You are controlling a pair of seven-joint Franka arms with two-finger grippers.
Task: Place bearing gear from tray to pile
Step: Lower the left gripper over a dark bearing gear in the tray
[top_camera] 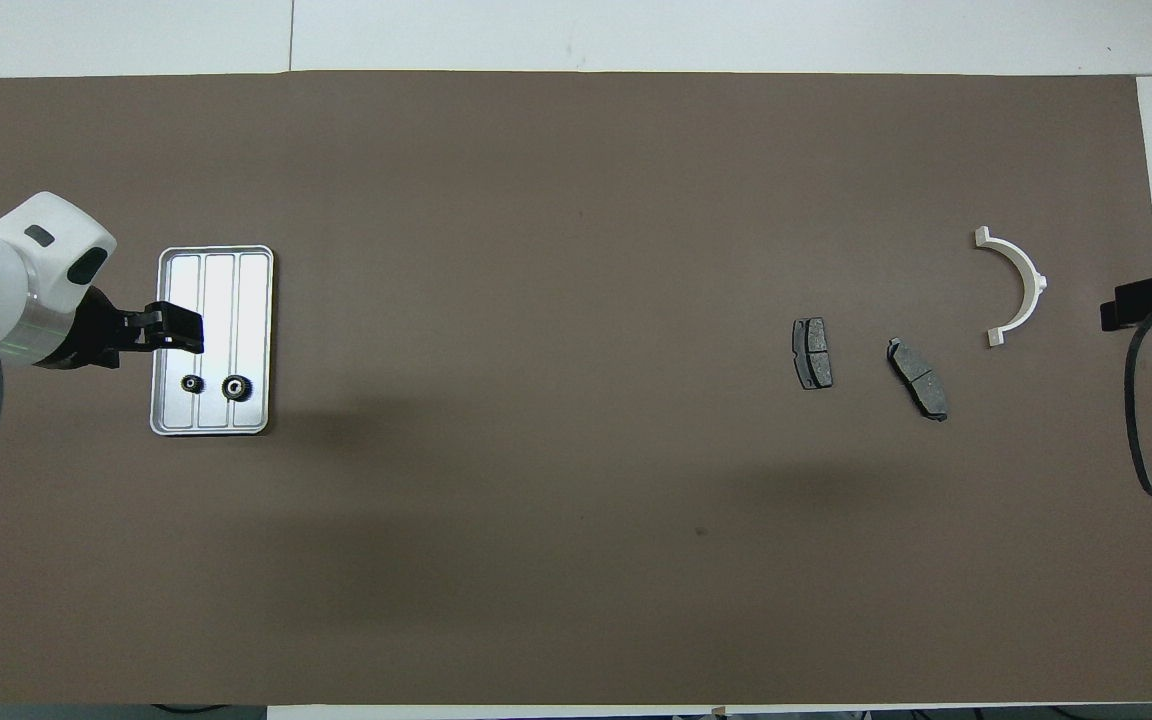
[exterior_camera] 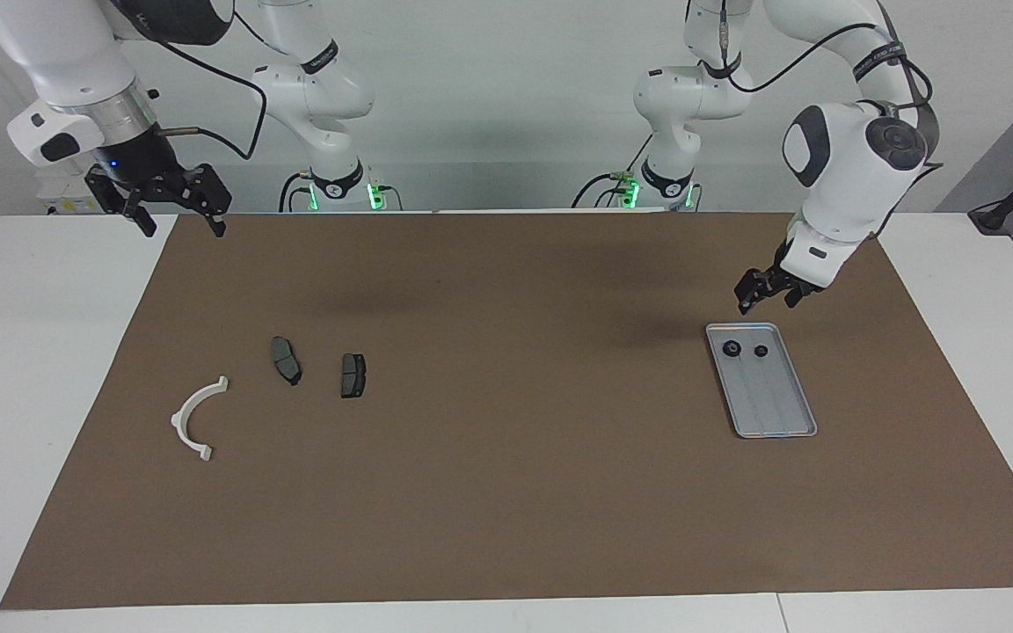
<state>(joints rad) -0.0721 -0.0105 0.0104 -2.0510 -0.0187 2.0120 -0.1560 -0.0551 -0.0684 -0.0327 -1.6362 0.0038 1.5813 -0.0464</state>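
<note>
Silver-grey tray (exterior_camera: 775, 413) holds two bearing gears (exterior_camera: 732, 350). Left gripper (exterior_camera: 768, 294) hovers above them, jaws apparently empty, opening unclear. Right gripper (exterior_camera: 179, 204) waits, spread open.

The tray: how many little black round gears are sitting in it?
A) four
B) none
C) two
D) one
C: the tray holds two small black gears side by side at its end nearer the robots, a bigger gear and a smaller gear, with the left hand raised over that end.
</note>
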